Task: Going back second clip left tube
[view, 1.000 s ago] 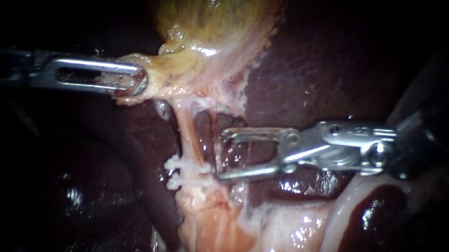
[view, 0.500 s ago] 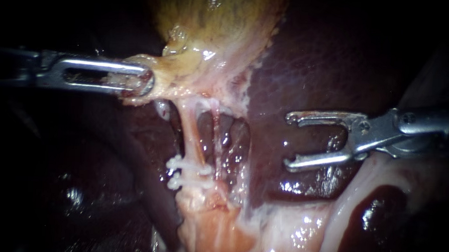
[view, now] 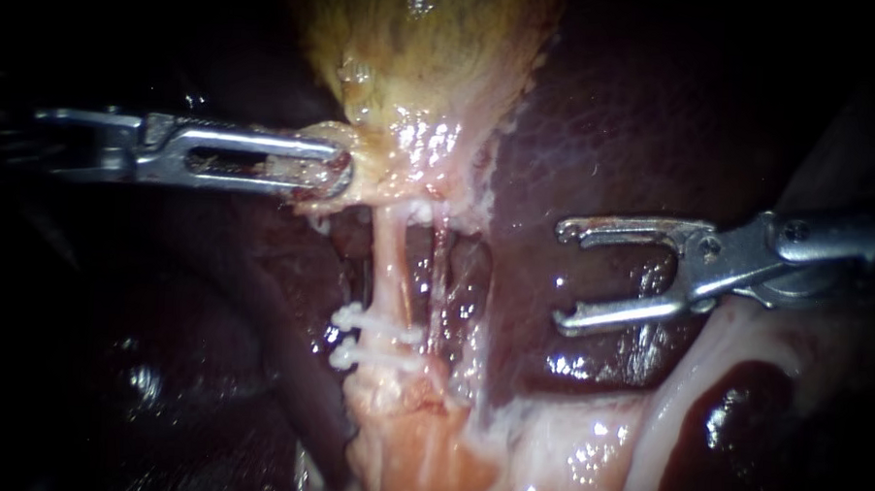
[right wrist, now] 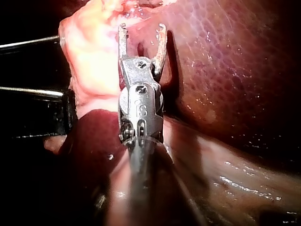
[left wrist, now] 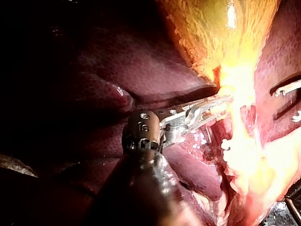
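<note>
Endoscope view: apparently two clips (view: 376,326)

Left tube (view: 388,263) stands well ahead of the jaws of the right instrument (view: 565,275), two clips (view: 357,320) across it, liver (view: 635,136) behind.

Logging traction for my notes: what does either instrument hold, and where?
Left instrument grips the gallbladder at its narrow lower end; right instrument stands open, empty.

Dark liver (view: 606,135), yellowish gallbladder (view: 425,51) resting on it, pale tissue (view: 566,444), perhaps fat, alongside
</note>
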Tool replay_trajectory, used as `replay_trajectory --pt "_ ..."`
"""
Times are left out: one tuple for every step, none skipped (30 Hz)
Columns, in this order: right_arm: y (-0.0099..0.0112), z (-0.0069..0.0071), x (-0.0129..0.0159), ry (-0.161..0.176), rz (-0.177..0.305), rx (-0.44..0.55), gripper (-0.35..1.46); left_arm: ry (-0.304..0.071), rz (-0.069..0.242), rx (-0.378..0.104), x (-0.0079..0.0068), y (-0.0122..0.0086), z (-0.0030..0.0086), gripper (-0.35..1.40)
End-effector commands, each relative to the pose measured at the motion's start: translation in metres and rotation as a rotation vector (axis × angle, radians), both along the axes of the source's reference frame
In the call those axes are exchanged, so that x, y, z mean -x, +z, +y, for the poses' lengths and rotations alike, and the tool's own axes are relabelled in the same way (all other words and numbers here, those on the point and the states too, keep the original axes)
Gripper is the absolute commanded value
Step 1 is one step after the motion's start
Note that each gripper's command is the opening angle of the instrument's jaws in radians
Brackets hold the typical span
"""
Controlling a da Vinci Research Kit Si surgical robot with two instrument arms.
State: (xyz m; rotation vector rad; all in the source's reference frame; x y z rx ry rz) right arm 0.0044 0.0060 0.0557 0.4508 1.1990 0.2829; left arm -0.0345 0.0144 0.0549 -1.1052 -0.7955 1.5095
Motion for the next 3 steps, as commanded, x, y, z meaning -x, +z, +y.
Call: replay_trajectory --pt "-0.0001 0.0000 0.0000 -0.002 0.002 -0.001 0.50 0.002 -0.001 0.000 -0.0001 0.0000 -0.0001 -0.35" --pt "-0.0002 -0.0001 -0.0001 -0.005 0.003 -0.002 0.50 0.002 -0.001 0.000 -0.0002 -0.0001 -0.0001 -0.35" --pt "-0.0004 -0.0003 -0.0002 -0.009 0.006 -0.004 0.50 0.002 -0.001 -0.001 -0.0003 -0.0001 -0.0001 -0.35"
